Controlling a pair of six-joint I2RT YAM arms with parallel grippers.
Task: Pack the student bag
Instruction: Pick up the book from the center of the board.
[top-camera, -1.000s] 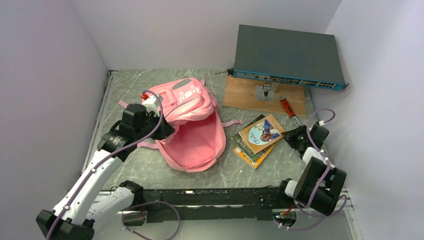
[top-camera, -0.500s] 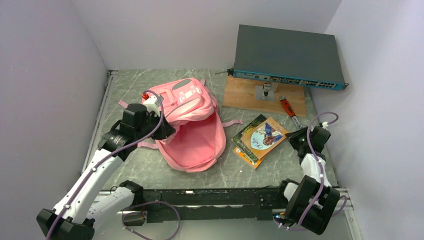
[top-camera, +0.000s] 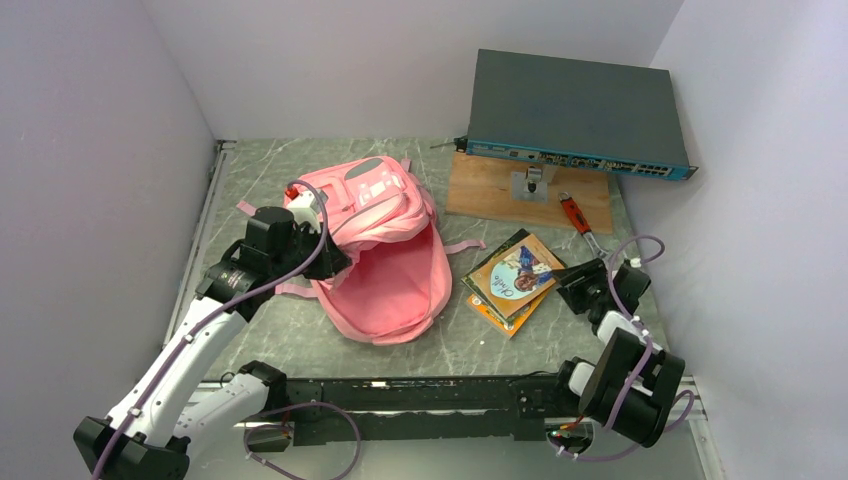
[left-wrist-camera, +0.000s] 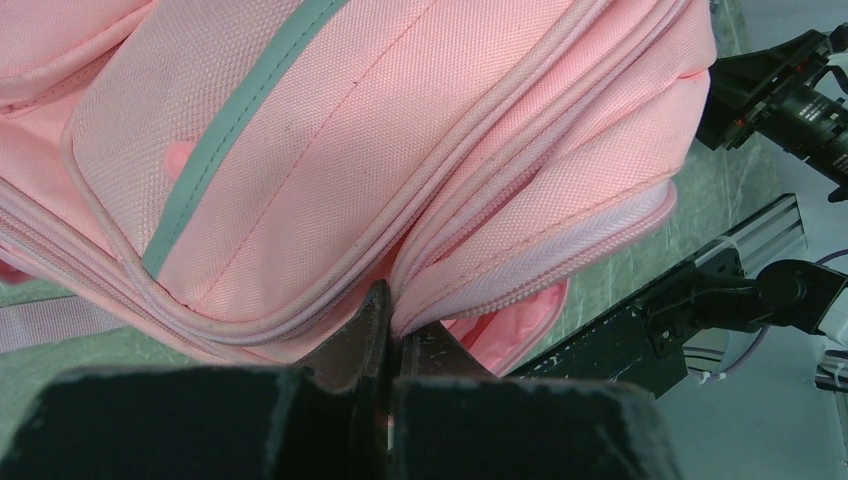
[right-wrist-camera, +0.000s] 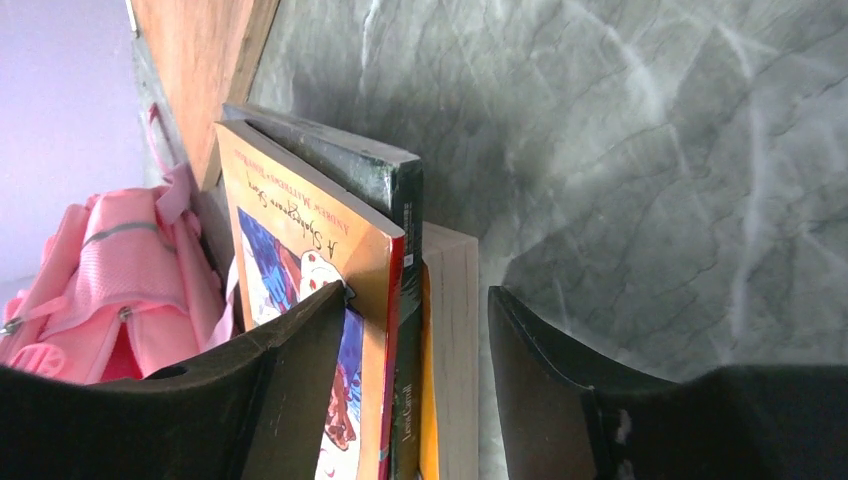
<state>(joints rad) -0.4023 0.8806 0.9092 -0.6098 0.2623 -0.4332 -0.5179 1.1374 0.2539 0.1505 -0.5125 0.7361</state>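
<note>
Student bag (top-camera: 385, 250): laid on the left half of the table (top-camera: 300, 330), mouth gaping toward the near edge, pockets turned up.
Left gripper (left-wrist-camera: 390, 335): clamped shut on the bag's zippered rim, which is held raised.
Book stack (top-camera: 512, 280): fanned flat just right of the bag.
Right gripper (right-wrist-camera: 418, 345): jaws parted, set astride the stack's edge.
Wooden board (top-camera: 500, 190): set behind the books, far right.

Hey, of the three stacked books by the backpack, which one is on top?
The orange-covered book with the blue illustration is on top, its whole cover showing. The dark green book lies under it, and the yellow-orange book lies at the bottom, with only their edges showing.
</note>
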